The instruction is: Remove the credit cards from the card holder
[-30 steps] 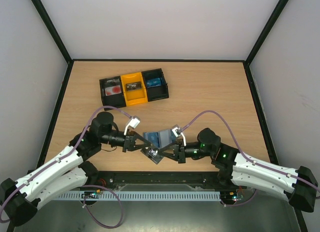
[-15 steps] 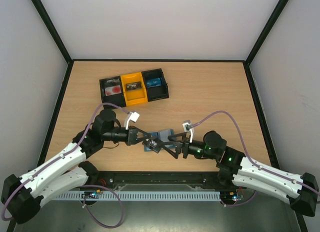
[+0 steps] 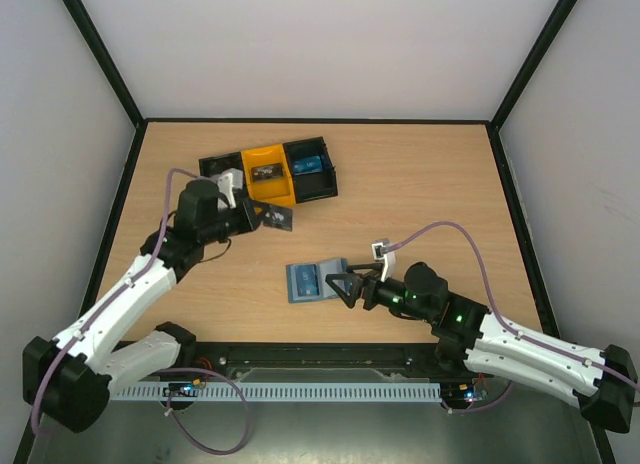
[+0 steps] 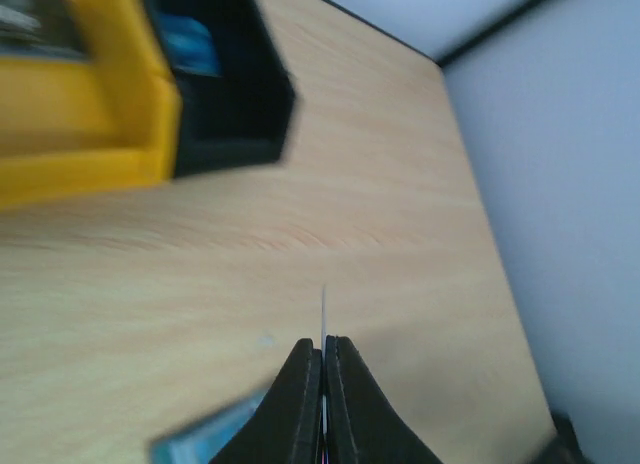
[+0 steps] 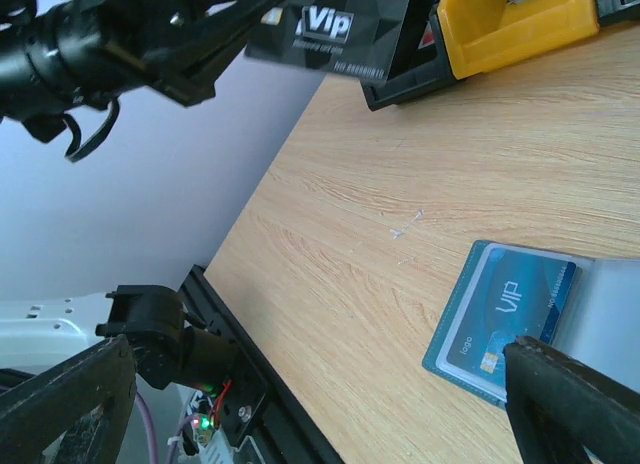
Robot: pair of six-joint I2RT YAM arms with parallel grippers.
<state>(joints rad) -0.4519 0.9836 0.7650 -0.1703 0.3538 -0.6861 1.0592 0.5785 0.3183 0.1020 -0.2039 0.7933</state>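
Note:
The grey-blue card holder (image 3: pixel 314 281) lies open and flat on the table with a blue credit card (image 5: pixel 512 306) on its panel. My right gripper (image 3: pixel 346 284) stands open just right of the card holder (image 5: pixel 470 359), with nothing between its fingers (image 5: pixel 575 404). My left gripper (image 3: pixel 266 216) is shut on a black credit card (image 3: pixel 281 220) and holds it above the table next to the tray's front edge. That black card (image 5: pixel 338 26) shows white print in the right wrist view. In the left wrist view it is a thin edge (image 4: pixel 324 312) between the shut left gripper (image 4: pixel 323 346).
A three-compartment tray (image 3: pixel 268 191) stands at the back left, with black outer bins and a yellow middle bin (image 4: pixel 85 134). Each bin holds a card, a blue one in the right bin (image 4: pixel 190 44). The black frame rail (image 5: pixel 250 384) runs along the near table edge.
My left gripper drew the black card away from the holder and carried it up and left to the tray. My right gripper opened and let go of the black card; the holder still lies flat.

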